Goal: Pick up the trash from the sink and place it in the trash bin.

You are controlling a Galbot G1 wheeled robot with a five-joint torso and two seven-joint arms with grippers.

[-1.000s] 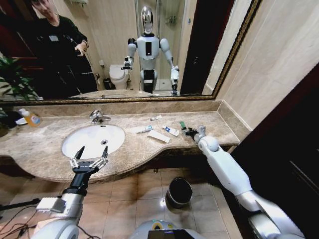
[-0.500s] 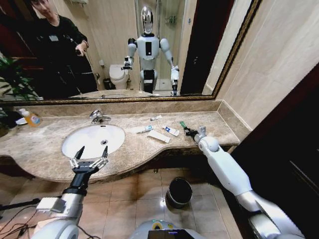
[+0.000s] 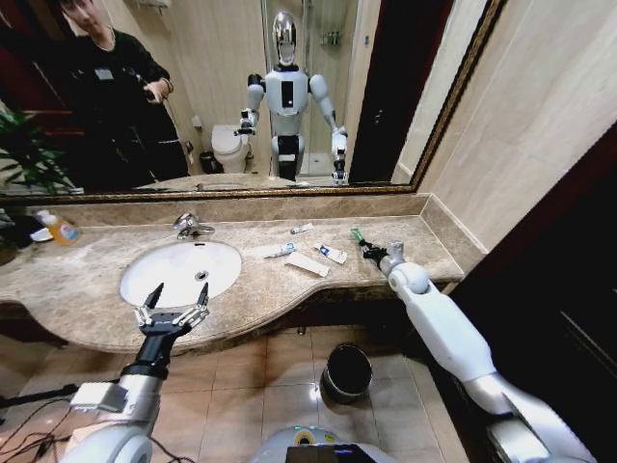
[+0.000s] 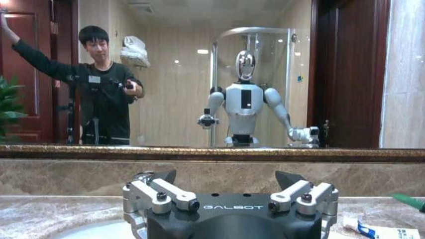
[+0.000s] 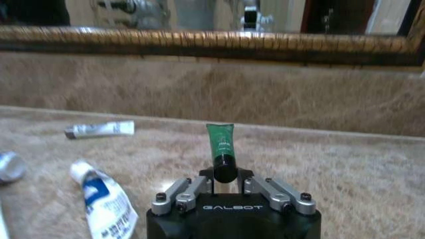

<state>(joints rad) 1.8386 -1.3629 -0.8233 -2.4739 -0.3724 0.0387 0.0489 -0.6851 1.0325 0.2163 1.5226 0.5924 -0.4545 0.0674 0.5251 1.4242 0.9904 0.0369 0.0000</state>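
Table (image 3: pixel 87 289): beige-brown marble, running under the wall mirror.
Sink (image 3: pixel 164 280): white oval basin set in the table toward 9 o'clock, chrome faucet (image 3: pixel 190 226) at its far rim.
Trash bin (image 3: pixel 347 372): round and black, on the tiled floor below the table edge, toward 6 o'clock of the scattered bits.
Left pincer (image 3: pixel 174 307): hangs released over the near rim of the sink, fingers spread wide, nothing between them.
Right pincer (image 3: pixel 367 250): over the table toward 3 o'clock, clenched on the black cap end of the green tube (image 5: pixel 220 142), which points away toward the mirror wall.
White packet (image 3: pixel 306 263): flat on the table between the sink and the right pincer.
White tubes: one with a blue mark (image 3: pixel 332 254) just beside the packet, one (image 3: pixel 275 251) toward the sink, a small one (image 3: pixel 302 229) nearer the wall.
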